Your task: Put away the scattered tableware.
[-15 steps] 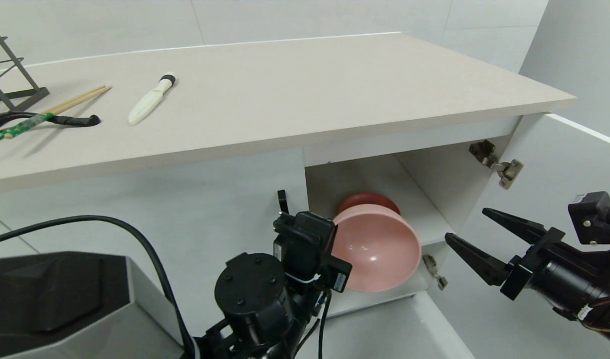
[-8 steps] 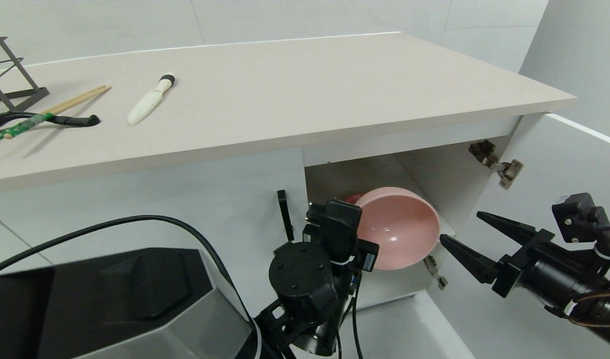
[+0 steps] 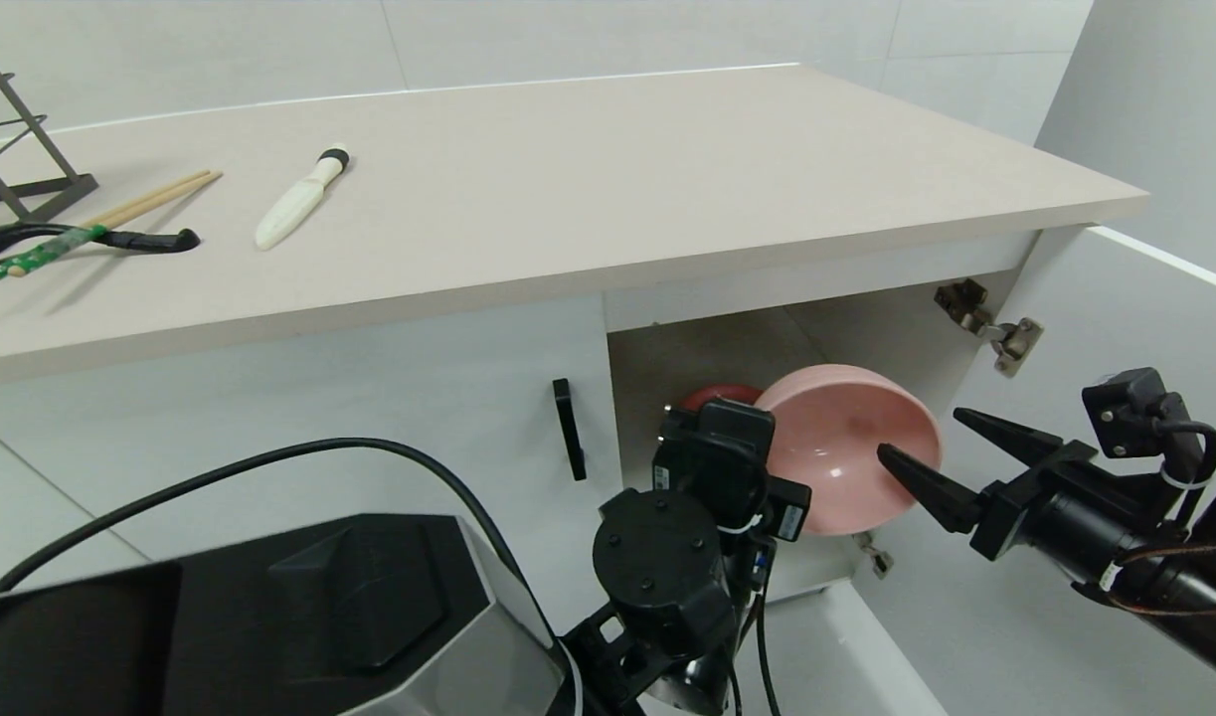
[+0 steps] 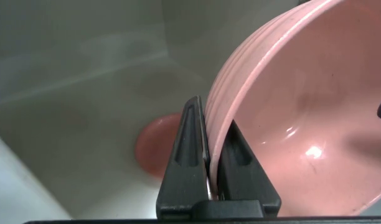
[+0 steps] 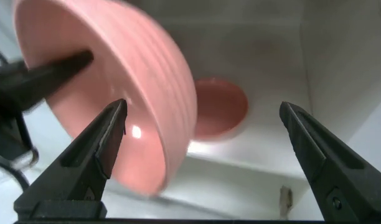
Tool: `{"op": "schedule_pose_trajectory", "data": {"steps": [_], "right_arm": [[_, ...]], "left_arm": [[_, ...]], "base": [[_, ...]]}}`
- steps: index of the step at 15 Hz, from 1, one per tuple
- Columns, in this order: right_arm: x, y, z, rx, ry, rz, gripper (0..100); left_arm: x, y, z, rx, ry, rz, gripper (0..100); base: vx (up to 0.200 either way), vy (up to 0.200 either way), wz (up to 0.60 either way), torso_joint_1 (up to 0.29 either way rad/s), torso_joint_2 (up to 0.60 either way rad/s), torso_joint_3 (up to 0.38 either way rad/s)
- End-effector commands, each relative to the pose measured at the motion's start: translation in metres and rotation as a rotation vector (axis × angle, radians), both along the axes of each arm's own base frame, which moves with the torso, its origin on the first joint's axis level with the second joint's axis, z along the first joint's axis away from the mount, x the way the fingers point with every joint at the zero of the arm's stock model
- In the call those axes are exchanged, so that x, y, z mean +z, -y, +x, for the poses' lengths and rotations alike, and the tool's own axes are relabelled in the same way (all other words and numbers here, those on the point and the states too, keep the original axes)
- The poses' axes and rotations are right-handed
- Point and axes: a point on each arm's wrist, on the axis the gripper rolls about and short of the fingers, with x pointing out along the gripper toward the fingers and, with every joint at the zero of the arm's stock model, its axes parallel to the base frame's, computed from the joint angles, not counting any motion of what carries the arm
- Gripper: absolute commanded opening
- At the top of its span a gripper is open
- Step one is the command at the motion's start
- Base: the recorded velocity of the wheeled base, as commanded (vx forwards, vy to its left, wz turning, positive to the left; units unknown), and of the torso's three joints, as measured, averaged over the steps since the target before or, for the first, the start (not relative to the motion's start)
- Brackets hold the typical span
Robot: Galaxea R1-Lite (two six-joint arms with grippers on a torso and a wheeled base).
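Where the pale beige counter [image 3: 568, 189] ends on the right, a white cupboard [image 3: 697, 358] beneath it stands open, its door [image 3: 1115, 318] swung out to the right on a metal hinge [image 3: 995, 323]. Left of the opening is a closed white door [image 3: 369, 398] w/ a black handle [image 3: 566, 428]. Wall [image 3: 568, 40] behind: large pale grey tiles.

At the cupboard's mouth the left gripper [image 4: 210, 118] is pinched narrow on the rim of a pink bowl [image 3: 846, 447], one finger inside & one outside. The bowl is tilted steeply, hollow facing near and right. Farther in, on the cupboard floor, sits a red bowl [image 3: 717, 396], upright, apart from the pink one.

The right gripper [image 3: 919, 433] is spread wide just right of the pink bowl, nothing btwn its fingers. One tip overlaps the bowl's rim in the head view; can't tell if it touches.

On the counter's far left: a black wire rack [image 3: 21, 139], a pair of chopsticks [image 3: 120, 214] lying across a curved black utensil [image 3: 120, 239], & just right of them a white utensil [image 3: 299, 199] w/ a black collar.
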Motion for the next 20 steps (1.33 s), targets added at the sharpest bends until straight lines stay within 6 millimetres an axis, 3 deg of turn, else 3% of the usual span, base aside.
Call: {"op": "schedule_pose_trajectory", "data": {"steps": [1,7,9,19,20], "right_arm": [[0.005,0.001,0.003,-0.007,0.025,0.008,100],[0.005,0.011,0.009,-0.056,0.028,0.009,100],[0.009,0.02,0.014,-0.101,0.046,0.013,100],[0.009,0.019,0.011,-0.093,0.045,0.013,100],[0.008,0.019,0.011,-0.091,0.042,0.012,0]], "left_arm": [[-0.003,0.005,0.002,0.0,0.003,-0.005,0],[-0.005,0.024,0.014,0.061,0.02,-0.067,0],[-0.005,0.025,0.013,0.062,0.019,-0.07,0],[-0.003,0.036,0.002,0.028,0.025,-0.084,0],[-0.003,0.036,0.002,0.025,0.026,-0.084,0]], "base": [[0.0,0.0,0.0,0.0,0.0,0.0],[0.0,0.0,0.0,0.0,0.0,0.0],[0.0,0.0,0.0,0.0,0.0,0.0],[0.0,0.0,0.0,0.0,0.0,0.0],[0.0,0.0,0.0,0.0,0.0,0.0]]}}
